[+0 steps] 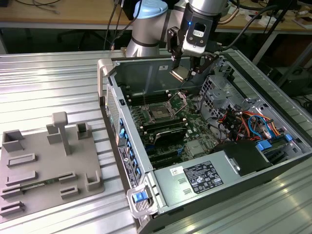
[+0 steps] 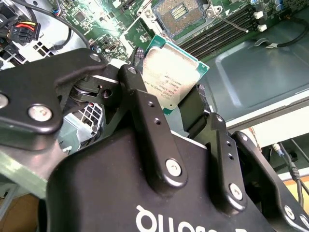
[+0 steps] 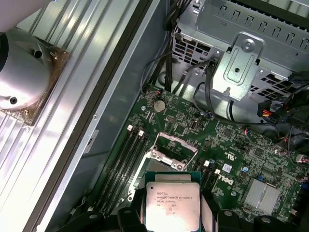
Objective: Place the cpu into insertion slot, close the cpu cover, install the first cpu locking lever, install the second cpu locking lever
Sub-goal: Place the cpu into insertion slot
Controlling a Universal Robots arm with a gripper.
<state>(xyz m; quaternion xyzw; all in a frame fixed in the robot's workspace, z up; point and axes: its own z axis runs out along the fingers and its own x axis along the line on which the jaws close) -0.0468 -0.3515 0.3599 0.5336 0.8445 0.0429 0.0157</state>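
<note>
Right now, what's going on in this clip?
A single robot arm is working over an open computer case. Its claw grips the cpu by its edges and holds it in the air above the motherboard. The insertion slot below is empty, with its contacts exposed. The cpu cover is tilted up beside it, so the chip is not yet seated.
</note>
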